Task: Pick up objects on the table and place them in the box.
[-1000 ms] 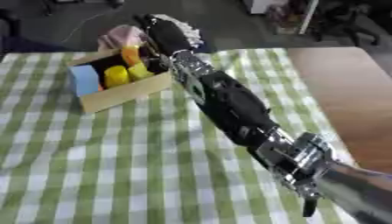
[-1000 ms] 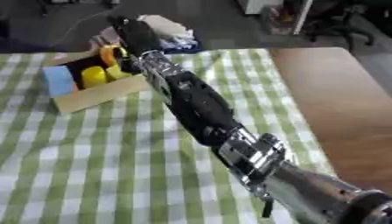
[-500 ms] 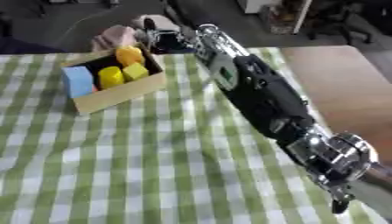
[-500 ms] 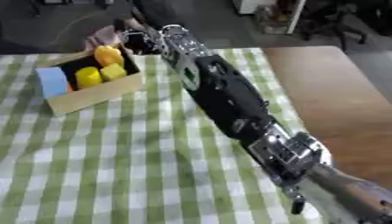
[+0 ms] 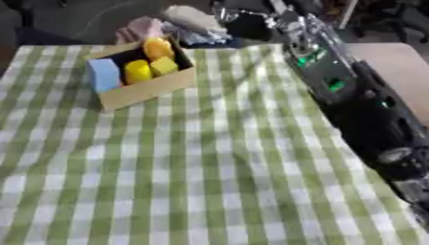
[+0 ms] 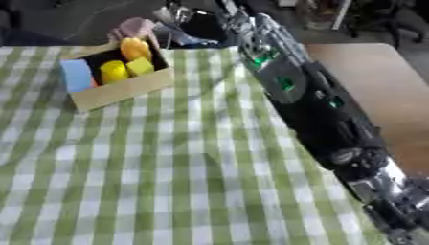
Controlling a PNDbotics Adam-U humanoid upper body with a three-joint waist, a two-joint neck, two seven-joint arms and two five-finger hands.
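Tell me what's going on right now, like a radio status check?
Right arm stretched past the table's far edge, hand blurred, fingers unreadable. Left hand out of sight. Cardboard box holds blue block, yellow pieces, orange piece. Green checked cloth shows no loose objects.

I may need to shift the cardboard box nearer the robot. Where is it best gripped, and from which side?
Probably by the long front wall of the cardboard box, coming from the near side over the bare checked cloth. That wall is straight, with its top edge exposed. The far side is crowded by a pink thing and the right arm; blocks fill the inside.
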